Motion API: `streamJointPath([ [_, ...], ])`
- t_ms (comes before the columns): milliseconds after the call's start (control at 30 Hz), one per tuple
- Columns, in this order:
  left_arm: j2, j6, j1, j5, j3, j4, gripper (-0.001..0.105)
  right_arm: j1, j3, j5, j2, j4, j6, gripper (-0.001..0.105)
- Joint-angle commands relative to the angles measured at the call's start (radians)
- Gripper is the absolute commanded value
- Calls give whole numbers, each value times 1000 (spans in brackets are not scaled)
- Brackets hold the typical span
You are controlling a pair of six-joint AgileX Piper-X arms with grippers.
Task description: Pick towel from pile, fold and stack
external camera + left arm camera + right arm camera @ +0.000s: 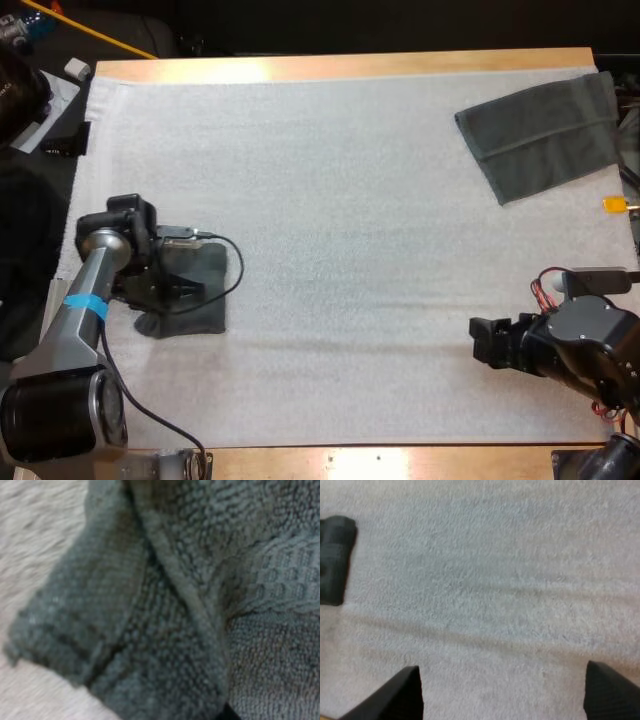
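1. At the left side of the white mat (350, 250): a small towel (205, 305), dark grey-green, bunched into a rough folded square with one lobe poking out toward the near edge.
2. Directly beneath the left claw (190, 288), with the claw low over its middle; touching or just clear, cannot tell.
3. Grip of the left claw: cannot tell, spread or pinching, from either view of it.
4. From the left wrist camera: a close look at the small towel's looped weave, a thick hem crossing a fold, a waffle-patterned band beside it, and one corner resting on the pale mat. From above, just a dark lump partly covered by the arm.
5. Farther out, at the mat's far right corner: a flat towel (540, 135), larger, laid at a tilt, with a hem line across it and its right edge at the mat's border. Well apart from both claws.
6. Near right of the mat: the right claw (476, 342), aimed leftward over bare mat, spread wide and holding nothing; seen from its own wrist camera as two black fingers (405, 692) standing far apart.
7. Also from the right wrist camera: a dark shape across the mat, cut off at the frame's edge; towel or other arm, cannot tell.
8. Under it all: the wooden bench (350, 66), bare along the far and near sides.
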Motion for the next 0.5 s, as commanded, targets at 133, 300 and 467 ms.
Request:
streamJointPath([
  [133, -19, 18, 40, -85, -10, 20, 1, -1, -8, -16, -6, -6, -7, 65],
  [300, -19, 20, 41, -111, -6, 26, 1, 0, -5, -5, -3, -3, -5, 64],
  [467, -20, 17, 41, -144, -8, 32, 41, 0, -6, -10, -4, -6, -3, 64],
])
